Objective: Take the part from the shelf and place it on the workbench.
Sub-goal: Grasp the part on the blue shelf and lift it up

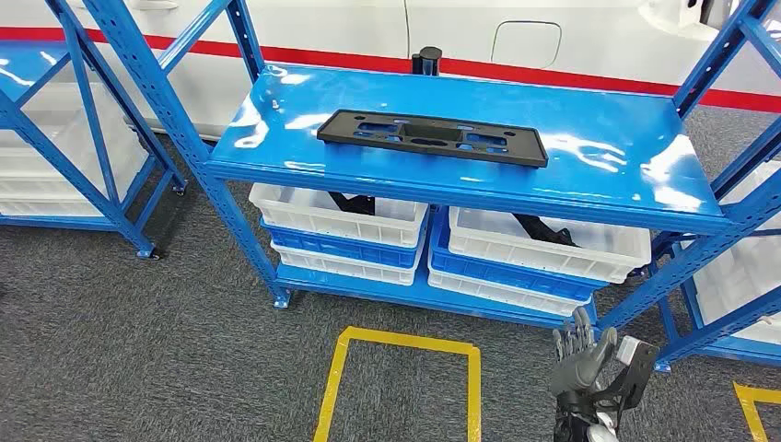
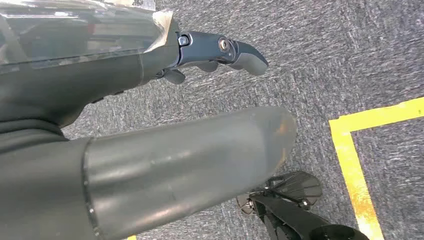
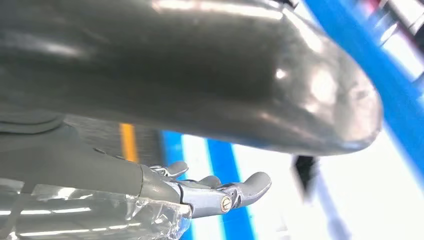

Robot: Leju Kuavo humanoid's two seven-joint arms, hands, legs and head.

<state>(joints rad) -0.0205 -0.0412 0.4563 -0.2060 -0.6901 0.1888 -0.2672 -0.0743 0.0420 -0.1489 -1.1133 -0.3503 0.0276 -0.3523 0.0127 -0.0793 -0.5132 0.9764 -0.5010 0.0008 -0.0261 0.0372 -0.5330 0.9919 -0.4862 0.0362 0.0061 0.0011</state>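
Observation:
A flat black plastic part [image 1: 433,137] with several cut-outs lies on the top board of the blue shelf [image 1: 589,157], a little left of its middle. My right hand [image 1: 582,357] is raised low in front of the shelf's right half, well below the part, fingers apart and holding nothing. In the right wrist view the right hand [image 3: 215,192] has its fingers stretched out with the blue and white shelf blurred behind. My left hand [image 2: 220,52] hangs over the grey carpet, fingers extended and holding nothing.
White bins [image 1: 336,214] [image 1: 548,241] stacked on the shelf's lower board hold dark parts. Yellow tape squares [image 1: 405,343] [image 2: 350,150] mark the grey carpet in front. More blue racks stand at the left [image 1: 83,138] and right [image 1: 737,230]. A white car with a red stripe [image 1: 571,72] stands behind.

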